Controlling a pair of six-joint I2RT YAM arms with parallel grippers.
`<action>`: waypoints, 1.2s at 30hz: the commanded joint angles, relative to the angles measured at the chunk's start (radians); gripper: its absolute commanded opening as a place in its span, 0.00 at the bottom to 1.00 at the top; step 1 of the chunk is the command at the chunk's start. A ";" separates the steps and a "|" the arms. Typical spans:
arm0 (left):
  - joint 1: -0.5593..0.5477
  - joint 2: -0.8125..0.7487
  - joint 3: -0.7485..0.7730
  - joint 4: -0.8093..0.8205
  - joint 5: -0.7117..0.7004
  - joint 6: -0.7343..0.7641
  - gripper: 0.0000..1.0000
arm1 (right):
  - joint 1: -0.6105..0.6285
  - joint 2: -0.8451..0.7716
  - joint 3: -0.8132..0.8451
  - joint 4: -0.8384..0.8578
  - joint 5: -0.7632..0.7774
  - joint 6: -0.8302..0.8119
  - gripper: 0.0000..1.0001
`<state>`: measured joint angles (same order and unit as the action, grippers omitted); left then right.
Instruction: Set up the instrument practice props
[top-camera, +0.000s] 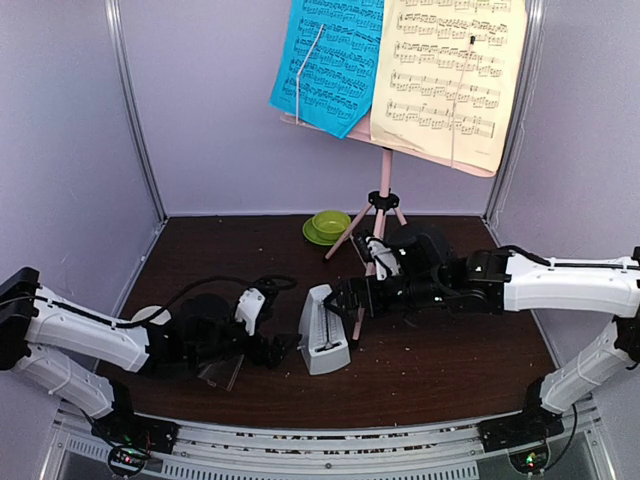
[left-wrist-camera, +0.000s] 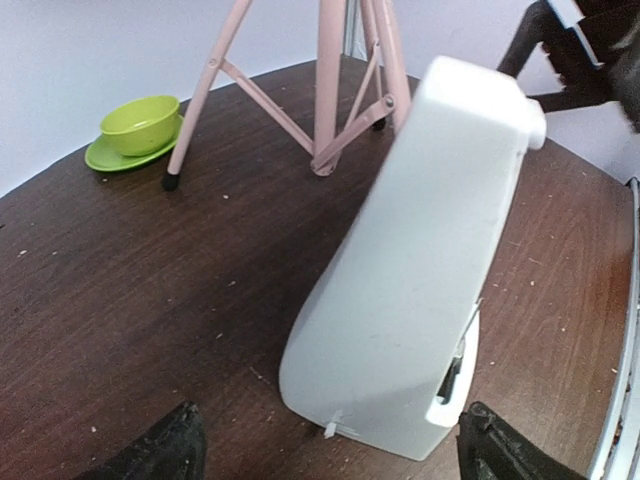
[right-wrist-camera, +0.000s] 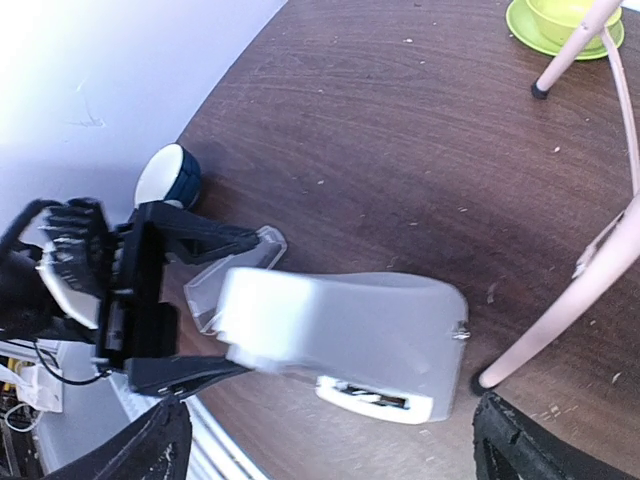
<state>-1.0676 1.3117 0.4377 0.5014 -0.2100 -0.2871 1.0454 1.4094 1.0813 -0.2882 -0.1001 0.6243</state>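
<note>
**Both claws open around the metronome**

The white metronome (top-camera: 323, 340) stands on the brown table (top-camera: 200, 260), between the two claws. It sits straight ahead of the left claw (left-wrist-camera: 332, 425), in line with the gap between its spread fingers (left-wrist-camera: 175, 450). In that wrist view its body seems to lean. I cannot tell whether the fingers touch it.

The right claw (right-wrist-camera: 332, 410) is also wide open, looking down on the metronome from its far side. The metronome's top is blurred there.

The left arm lies low and stretched inward from its base, forearm close to the tabletop. The right arm reaches in level from the other side, with its wrist over the metronome's top.

A clear cover (top-camera: 222, 372) lies flat on the table beside the left claw, under that arm and apart from the metronome. A small white-and-black cup (right-wrist-camera: 165, 175) lies behind the left claw, near the wall.

Beyond the right claw stands one pink music stand (top-camera: 384, 170) on its tripod legs. Its desk holds two pages, one blue (top-camera: 328, 60) and one pale yellow (top-camera: 450, 75), overlapping. Just beside a stand leg, one green bowl (top-camera: 328, 220) sits in one green saucer (left-wrist-camera: 110, 158).
</note>
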 joint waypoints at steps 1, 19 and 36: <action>0.006 0.060 0.079 0.008 0.114 0.021 0.91 | -0.072 -0.013 -0.108 0.177 -0.214 -0.134 0.99; 0.024 0.119 0.109 -0.041 -0.021 0.003 0.96 | -0.079 0.168 -0.328 0.530 -0.377 -0.122 1.00; 0.037 0.095 0.087 -0.029 0.064 0.027 0.88 | 0.017 0.064 -0.262 0.430 -0.086 -0.134 0.96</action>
<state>-1.0374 1.4082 0.5297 0.4255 -0.1890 -0.2741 1.0492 1.5661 0.7689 0.2024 -0.3908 0.5335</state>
